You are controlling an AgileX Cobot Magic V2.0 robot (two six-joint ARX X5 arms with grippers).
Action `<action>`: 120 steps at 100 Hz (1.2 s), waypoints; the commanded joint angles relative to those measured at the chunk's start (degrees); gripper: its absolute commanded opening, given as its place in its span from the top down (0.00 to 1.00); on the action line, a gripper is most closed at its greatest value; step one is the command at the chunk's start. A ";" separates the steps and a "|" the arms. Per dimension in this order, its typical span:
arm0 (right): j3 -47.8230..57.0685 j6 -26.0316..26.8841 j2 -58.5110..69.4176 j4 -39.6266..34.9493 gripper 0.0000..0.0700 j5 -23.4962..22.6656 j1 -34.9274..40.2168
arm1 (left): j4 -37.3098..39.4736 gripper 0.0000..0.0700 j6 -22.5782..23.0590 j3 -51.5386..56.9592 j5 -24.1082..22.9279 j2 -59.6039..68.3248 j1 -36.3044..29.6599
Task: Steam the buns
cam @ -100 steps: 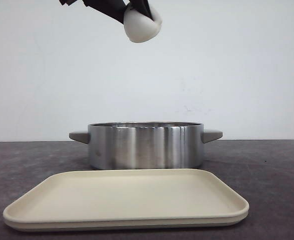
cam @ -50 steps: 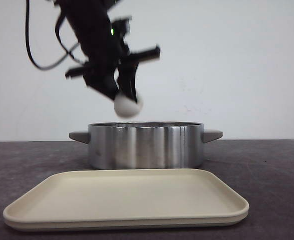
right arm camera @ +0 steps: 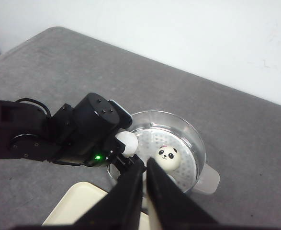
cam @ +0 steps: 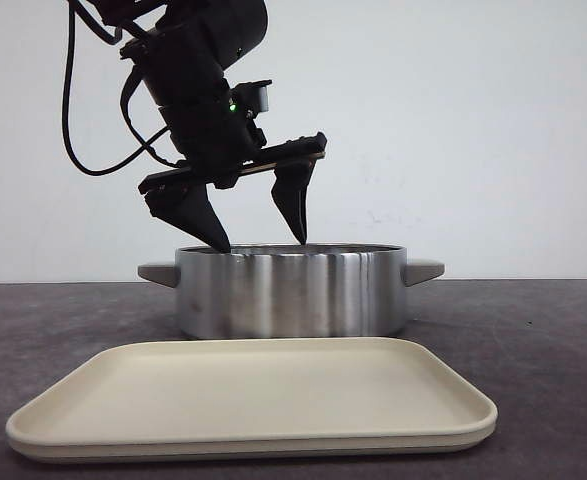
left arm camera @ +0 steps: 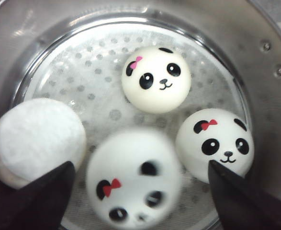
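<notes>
In the left wrist view several white panda-faced buns lie on the perforated rack of a steel pot (left arm camera: 255, 72). One bun (left arm camera: 154, 79) is near the middle, one (left arm camera: 214, 143) beside it, and one (left arm camera: 35, 141) lies face down. A blurred bun (left arm camera: 135, 175) sits between the open fingers of my left gripper (left arm camera: 141, 167), free of both. In the front view my left gripper (cam: 262, 243) hangs open with its tips at the rim of the pot (cam: 293, 290). My right gripper (right arm camera: 145, 163) is shut and empty, high above the pot (right arm camera: 197, 153).
A cream tray (cam: 253, 400) lies in front of the pot, near the table's front edge, with nothing on it. The pot's grey handles (cam: 423, 270) stick out at both sides. The tray's corner (right arm camera: 78, 206) shows below my right gripper.
My left gripper came down from the top of the view with a bun, reached the pot's rim and opened. The bun now lies inside the pot.
</notes>
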 commanded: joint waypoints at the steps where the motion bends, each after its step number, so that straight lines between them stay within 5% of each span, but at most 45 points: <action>1: 1.27 0.66 0.55 0.42 0.99 0.22 0.68 | -2.36 0.20 -0.22 3.28 0.33 0.94 -0.31; 14: 0.63 0.63 0.55 0.42 0.99 3.30 0.68 | -11.41 0.21 -0.17 8.87 0.26 -0.02 -0.35; 35: -7.78 0.63 -0.81 4.76 0.99 7.43 0.61 | -13.60 0.24 0.63 8.98 -3.72 -13.92 -1.60; 50: -21.92 0.63 -5.57 17.35 0.99 5.03 1.22 | -15.87 0.50 3.41 8.76 -5.64 -28.39 -3.02; 68: -39.52 0.61 -11.41 37.62 0.99 0.98 3.37 | -20.96 0.66 3.45 6.97 -10.71 -44.00 -3.17; 82: -47.08 0.50 -12.98 48.44 0.99 -1.73 3.67 | -22.18 1.00 3.43 -0.52 -15.37 -57.64 -3.15; 120: -47.91 0.44 -12.98 55.21 0.99 -3.23 3.65 | -25.70 1.00 0.00 -13.68 -18.36 -77.88 -3.17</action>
